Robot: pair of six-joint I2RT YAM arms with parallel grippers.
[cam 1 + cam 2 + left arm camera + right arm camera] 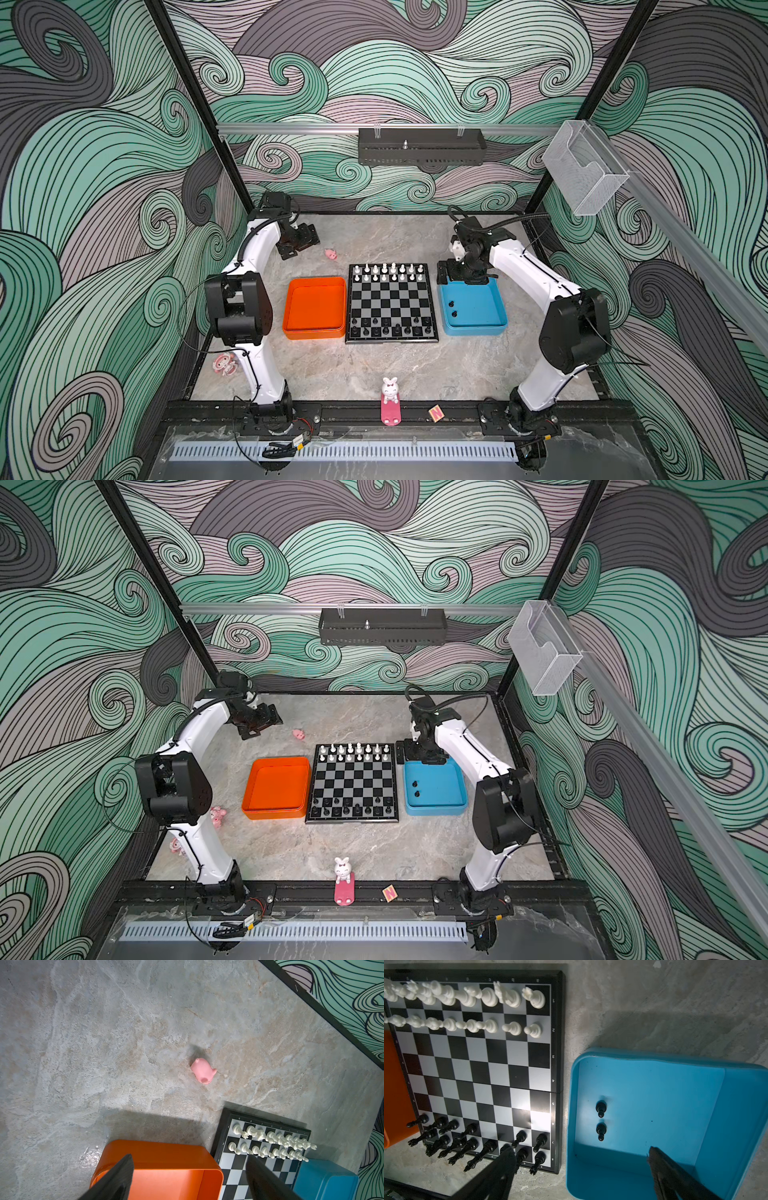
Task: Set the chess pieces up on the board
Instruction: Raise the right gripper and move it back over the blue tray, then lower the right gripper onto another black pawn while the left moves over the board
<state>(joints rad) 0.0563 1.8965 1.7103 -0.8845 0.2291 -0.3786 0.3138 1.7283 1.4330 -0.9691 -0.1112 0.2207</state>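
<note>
Pawns in tray right of board

In the right wrist view, a finger of the right jaws covers most of one black chessman on the board's last row. The white chessmen run off the frame's edge. The blue tray and orange tray are cut off as well. In both top views the black chessmen are too small to tell by kind. In a top view the left arm hides part of a pink figurine.
</note>
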